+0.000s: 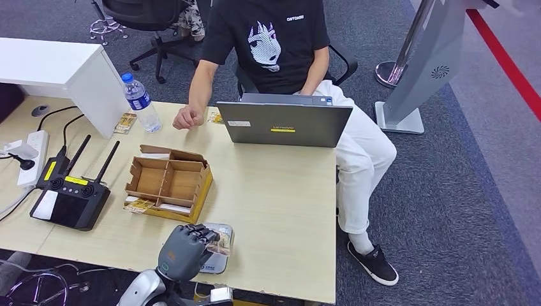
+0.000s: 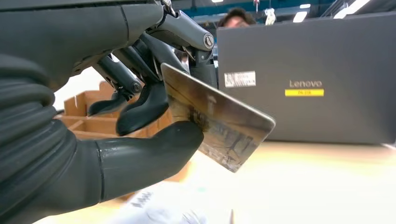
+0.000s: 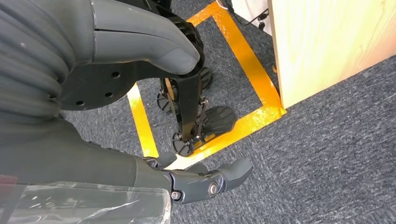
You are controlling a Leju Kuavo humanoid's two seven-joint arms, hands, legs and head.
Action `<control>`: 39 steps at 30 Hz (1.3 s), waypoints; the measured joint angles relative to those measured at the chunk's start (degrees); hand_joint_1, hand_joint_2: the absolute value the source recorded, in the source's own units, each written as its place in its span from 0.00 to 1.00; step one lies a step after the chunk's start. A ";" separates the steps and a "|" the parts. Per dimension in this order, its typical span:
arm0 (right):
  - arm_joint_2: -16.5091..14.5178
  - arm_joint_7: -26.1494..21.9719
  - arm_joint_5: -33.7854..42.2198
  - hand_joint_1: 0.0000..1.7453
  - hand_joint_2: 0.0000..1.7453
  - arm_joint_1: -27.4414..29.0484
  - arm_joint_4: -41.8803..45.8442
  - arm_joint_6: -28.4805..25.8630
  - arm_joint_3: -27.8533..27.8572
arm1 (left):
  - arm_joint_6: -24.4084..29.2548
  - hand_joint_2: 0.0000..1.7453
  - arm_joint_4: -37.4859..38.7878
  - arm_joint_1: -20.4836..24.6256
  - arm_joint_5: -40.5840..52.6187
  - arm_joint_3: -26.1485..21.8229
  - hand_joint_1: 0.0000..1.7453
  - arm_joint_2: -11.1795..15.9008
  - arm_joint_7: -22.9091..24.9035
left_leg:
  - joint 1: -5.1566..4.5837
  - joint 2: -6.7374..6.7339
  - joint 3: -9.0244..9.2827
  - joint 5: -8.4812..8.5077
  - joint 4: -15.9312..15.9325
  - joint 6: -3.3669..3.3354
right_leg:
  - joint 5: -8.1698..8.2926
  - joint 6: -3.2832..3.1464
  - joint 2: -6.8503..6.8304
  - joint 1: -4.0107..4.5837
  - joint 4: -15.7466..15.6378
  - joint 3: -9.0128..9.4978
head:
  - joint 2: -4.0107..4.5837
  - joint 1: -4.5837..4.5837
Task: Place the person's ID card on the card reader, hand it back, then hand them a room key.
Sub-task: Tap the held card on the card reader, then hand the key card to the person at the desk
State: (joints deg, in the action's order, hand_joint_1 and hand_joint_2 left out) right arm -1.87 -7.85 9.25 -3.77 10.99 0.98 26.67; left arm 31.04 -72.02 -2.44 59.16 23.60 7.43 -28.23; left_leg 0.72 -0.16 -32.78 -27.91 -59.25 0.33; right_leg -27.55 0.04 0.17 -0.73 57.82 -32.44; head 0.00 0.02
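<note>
My left hand (image 1: 185,250) is at the table's near edge and pinches a worn, brownish ID card (image 2: 219,122) between thumb and fingers (image 2: 140,107). The card is tilted, its free end toward the laptop. Just beneath the hand lies the small grey card reader (image 1: 222,256), partly covered by it. Whether the card touches the reader I cannot tell. The person (image 1: 274,44) sits behind the laptop, with a fist (image 1: 187,118) resting on the table. A cardboard divider box (image 1: 169,182) has cards (image 1: 138,205) lying along its front edge. My right hand (image 3: 140,107) hangs over the carpet beside the table, fingers apart, holding nothing.
A grey Lenovo laptop (image 1: 284,124) stands at the far side, lid toward me. A water bottle (image 1: 141,102) is behind the box. A black controller with antennas (image 1: 69,197) and a power strip (image 1: 29,156) lie at the left. Yellow floor tape (image 3: 243,60) runs by the table's side.
</note>
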 joint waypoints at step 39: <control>-0.01 0.57 -1.98 0.00 1.00 0.10 -0.02 -0.46 0.37 | 4.42 1.00 -5.24 -1.84 0.83 -0.23 1.00 4.57 4.42 | 0.02 0.00 -0.03 0.00 0.01 0.01 | 0.00 -0.01 0.00 0.01 0.02 -0.03 | 0.00 0.01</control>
State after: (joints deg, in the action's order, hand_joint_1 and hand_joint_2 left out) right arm -1.88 -7.28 7.27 -3.67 10.98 0.52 27.04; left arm 35.46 -77.26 -4.28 59.99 23.36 12.00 -23.81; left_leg 0.73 -0.17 -32.81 -27.90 -59.25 0.34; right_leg -27.55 0.03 0.17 -0.71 57.84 -32.47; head 0.00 0.02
